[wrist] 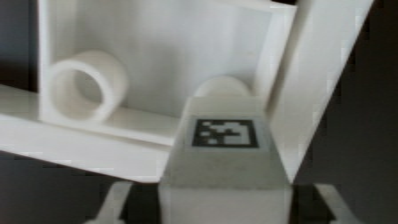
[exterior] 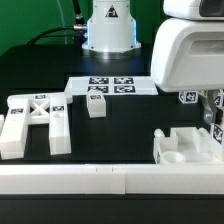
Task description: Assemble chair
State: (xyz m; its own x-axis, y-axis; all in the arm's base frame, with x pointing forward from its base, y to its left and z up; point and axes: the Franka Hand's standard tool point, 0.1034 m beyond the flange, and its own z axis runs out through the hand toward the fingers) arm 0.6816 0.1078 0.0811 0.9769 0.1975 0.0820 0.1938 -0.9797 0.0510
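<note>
Wrist view alone shows you gripper [wrist: 222,203] fingers [wrist: 134,203] partly open, closing on one tagged bar [wrist: 222,140], beside one ring-holed block [wrist: 86,88] at exterior view's right. Exterior view adds: one X-braced frame [exterior: 35,120] at its left, one small cube [exterior: 97,105] centre, marker board [exterior: 110,86] far.

Bright, even light — wrist view soft, blurry

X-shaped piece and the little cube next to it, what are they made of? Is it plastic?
The X-braced frame looks like hard white plastic. It is one even white, with a smooth, fairly dull finish and chunky, crisp edges. The small cube seems to be the same stuff. The black-and-white tag on top of it may be a printed sticker. Looks alone can't make this certain.
</note>
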